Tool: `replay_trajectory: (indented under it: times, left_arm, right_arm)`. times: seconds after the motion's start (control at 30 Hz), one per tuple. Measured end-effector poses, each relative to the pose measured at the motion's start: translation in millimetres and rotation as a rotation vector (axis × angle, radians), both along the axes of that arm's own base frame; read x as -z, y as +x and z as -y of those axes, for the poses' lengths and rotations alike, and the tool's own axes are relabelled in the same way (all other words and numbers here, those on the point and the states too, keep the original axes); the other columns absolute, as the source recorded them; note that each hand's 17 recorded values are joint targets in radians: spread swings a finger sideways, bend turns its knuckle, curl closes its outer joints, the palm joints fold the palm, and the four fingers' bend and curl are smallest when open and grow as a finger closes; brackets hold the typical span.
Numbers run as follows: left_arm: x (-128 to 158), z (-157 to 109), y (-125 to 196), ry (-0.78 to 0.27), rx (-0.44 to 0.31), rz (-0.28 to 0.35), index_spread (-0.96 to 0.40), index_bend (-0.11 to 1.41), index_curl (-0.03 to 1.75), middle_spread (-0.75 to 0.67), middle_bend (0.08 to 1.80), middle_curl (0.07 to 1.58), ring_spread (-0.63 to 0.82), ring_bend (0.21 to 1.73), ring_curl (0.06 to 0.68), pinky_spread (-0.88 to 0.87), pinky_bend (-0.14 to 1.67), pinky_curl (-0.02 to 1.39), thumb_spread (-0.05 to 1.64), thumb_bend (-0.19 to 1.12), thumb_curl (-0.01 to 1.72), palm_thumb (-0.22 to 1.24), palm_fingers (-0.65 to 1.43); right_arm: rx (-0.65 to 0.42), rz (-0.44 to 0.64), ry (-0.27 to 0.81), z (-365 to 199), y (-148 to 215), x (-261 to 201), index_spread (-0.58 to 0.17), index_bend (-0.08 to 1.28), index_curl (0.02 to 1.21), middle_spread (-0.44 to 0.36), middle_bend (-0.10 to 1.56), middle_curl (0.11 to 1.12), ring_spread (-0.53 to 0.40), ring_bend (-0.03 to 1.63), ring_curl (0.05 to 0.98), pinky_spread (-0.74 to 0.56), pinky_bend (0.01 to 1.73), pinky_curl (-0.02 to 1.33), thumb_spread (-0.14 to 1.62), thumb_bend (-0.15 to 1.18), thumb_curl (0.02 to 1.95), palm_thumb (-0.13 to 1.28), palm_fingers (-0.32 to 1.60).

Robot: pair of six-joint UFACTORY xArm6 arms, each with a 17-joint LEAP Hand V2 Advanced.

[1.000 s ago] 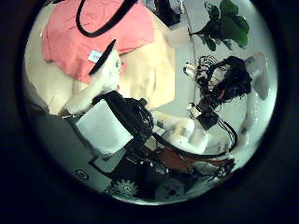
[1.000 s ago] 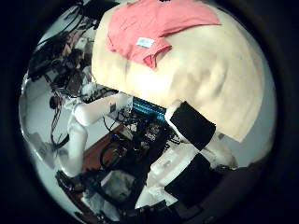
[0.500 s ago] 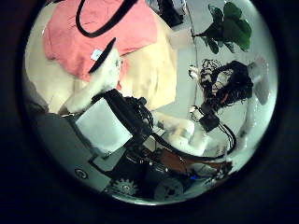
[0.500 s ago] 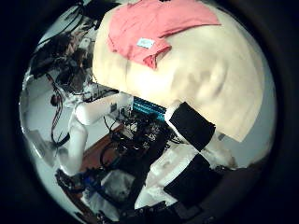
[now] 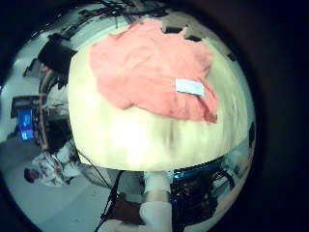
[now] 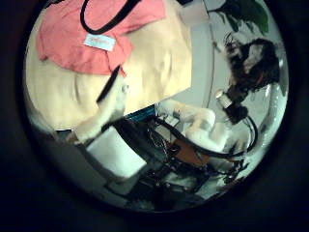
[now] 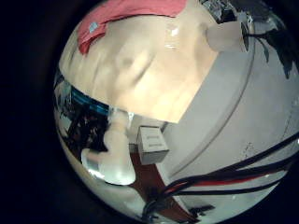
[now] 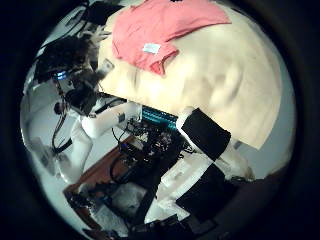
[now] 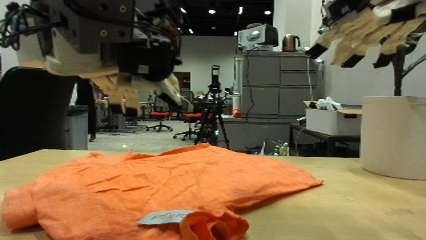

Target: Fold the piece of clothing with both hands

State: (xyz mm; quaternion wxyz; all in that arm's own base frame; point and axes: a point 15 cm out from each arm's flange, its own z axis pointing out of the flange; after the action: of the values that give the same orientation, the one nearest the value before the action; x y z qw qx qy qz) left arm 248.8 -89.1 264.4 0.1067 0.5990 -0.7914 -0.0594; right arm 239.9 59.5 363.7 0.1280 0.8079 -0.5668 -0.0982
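Both the left hand [image 9: 113, 50] and right hand [image 9: 373, 30] hang open and empty above the soft, limp orange garment [image 9: 160, 185], probably best pinched at its edges.

You are looking at an open office or laboratory hall. Grey filing cabinets [image 9: 273, 85], red office chairs [image 9: 163, 117] and recessed ceiling lights [image 9: 211, 12] lie beyond the tabletop [image 9: 366, 200].

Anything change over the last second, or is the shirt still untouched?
Only the left hand has shifted: its palm view swung, so the shirt now sits nearer that picture's edge. Nothing was grasped or released. The shirt lies as before on the table, label up, and the right hand stays raised, fingers open.
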Motion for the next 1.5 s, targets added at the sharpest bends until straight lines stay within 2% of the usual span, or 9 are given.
replay_trajectory:
  times: [0.13, 0.37, 0.57, 0.7, 0.77, 0.87, 1.1, 1.27, 1.5]
  left_arm:
    - [25, 19, 15, 0.036, 0.061, 0.036, 0.03, 0.12, 0.36, 0.16, 0.19, 0.34, 0.35, 0.51, 0.129, 0.33, 0.29, 0.24, 1.06, -0.06, 0.25, 0.30, 0.11]
    - [77, 44, 20, 0.079, 0.122, -0.005, 0.17, 0.11, 0.29, 0.32, 0.21, 0.34, 0.48, 0.57, 0.158, 0.41, 0.35, 0.28, 0.95, -0.05, 0.26, 0.16, 0.03]
    - [106, 60, 29, 0.118, 0.108, 0.019, 0.25, 0.10, 0.23, 0.40, 0.28, 0.35, 0.54, 0.65, 0.183, 0.44, 0.41, 0.30, 0.90, -0.04, 0.27, 0.11, 0.10]
    - [116, 53, 35, 0.183, 0.097, 0.040, 0.27, 0.11, 0.21, 0.34, 0.39, 0.38, 0.52, 0.69, 0.189, 0.37, 0.44, 0.30, 0.89, -0.03, 0.29, 0.11, 0.21]
    - [121, 44, 39, 0.232, 0.086, 0.046, 0.24, 0.12, 0.20, 0.24, 0.49, 0.41, 0.44, 0.71, 0.193, 0.28, 0.45, 0.30, 0.89, -0.02, 0.30, 0.13, 0.31]
    - [127, 38, 38, 0.261, 0.083, 0.032, 0.17, 0.07, 0.16, 0.08, 0.59, 0.45, 0.19, 0.81, 0.203, -0.02, 0.71, 0.35, 0.92, 0.02, 0.32, 0.26, 0.60]
    - [129, 15, 27, 0.324, 0.071, -0.051, -0.01, 0.13, 0.10, -0.29, 0.85, 0.59, -0.35, 0.98, 0.285, -0.52, 1.13, 0.49, 1.04, 0.18, 0.41, 0.72, 0.88]
    - [116, 3, 30, 0.314, 0.066, -0.033, -0.18, 0.22, 0.13, -0.43, 0.88, 0.60, -0.49, 0.97, 0.299, -0.63, 1.14, 0.49, 1.18, 0.29, 0.51, 0.89, 1.07]
    - [86, -28, 20, 0.317, 0.060, -0.011, -0.36, 0.30, 0.20, -0.51, 0.93, 0.62, -0.55, 0.98, 0.344, -0.67, 1.12, 0.48, 1.27, 0.29, 0.60, 0.86, 1.16]
  right_arm:
    - [0.011, -0.035, -0.021, 5, -1, -6, -0.359, 0.17, 0.29, 0.069, 0.23, 0.36, 0.193, 0.44, 0.219, 0.32, 0.28, 0.27, 1.34, -0.01, 0.28, 0.66, 0.34]
    - [0.020, -0.048, -0.070, 20, -4, -13, -0.353, 0.17, 0.29, 0.071, 0.23, 0.36, 0.193, 0.43, 0.213, 0.32, 0.28, 0.27, 1.34, -0.01, 0.28, 0.67, 0.34]
    - [0.024, -0.076, -0.088, 25, -15, -16, -0.349, 0.17, 0.29, 0.071, 0.23, 0.36, 0.179, 0.43, 0.211, 0.32, 0.28, 0.27, 1.34, -0.01, 0.28, 0.68, 0.35]
    - [0.024, -0.090, -0.101, 28, -20, -15, -0.349, 0.17, 0.30, 0.071, 0.23, 0.36, 0.175, 0.42, 0.207, 0.32, 0.28, 0.27, 1.35, -0.01, 0.29, 0.69, 0.35]
    - [0.025, -0.094, -0.106, 29, -21, -15, -0.348, 0.17, 0.30, 0.071, 0.23, 0.36, 0.175, 0.41, 0.206, 0.32, 0.28, 0.27, 1.35, -0.01, 0.29, 0.69, 0.35]
    - [0.023, -0.096, -0.115, 30, -20, -13, -0.348, 0.17, 0.30, 0.071, 0.23, 0.36, 0.174, 0.41, 0.206, 0.32, 0.28, 0.27, 1.35, -0.01, 0.29, 0.69, 0.35]
    - [0.023, -0.107, -0.122, 31, -19, -10, -0.344, 0.17, 0.30, 0.071, 0.23, 0.36, 0.165, 0.41, 0.206, 0.32, 0.27, 0.27, 1.35, -0.01, 0.29, 0.69, 0.35]
    - [0.018, -0.113, -0.124, 30, -16, -8, -0.339, 0.17, 0.30, 0.062, 0.23, 0.36, 0.159, 0.41, 0.205, 0.32, 0.27, 0.27, 1.35, -0.01, 0.29, 0.69, 0.36]
    - [0.002, -0.148, -0.129, 24, 5, 12, -0.328, 0.17, 0.30, 0.057, 0.25, 0.36, 0.144, 0.41, 0.206, 0.30, 0.25, 0.27, 1.35, -0.01, 0.29, 0.70, 0.37]
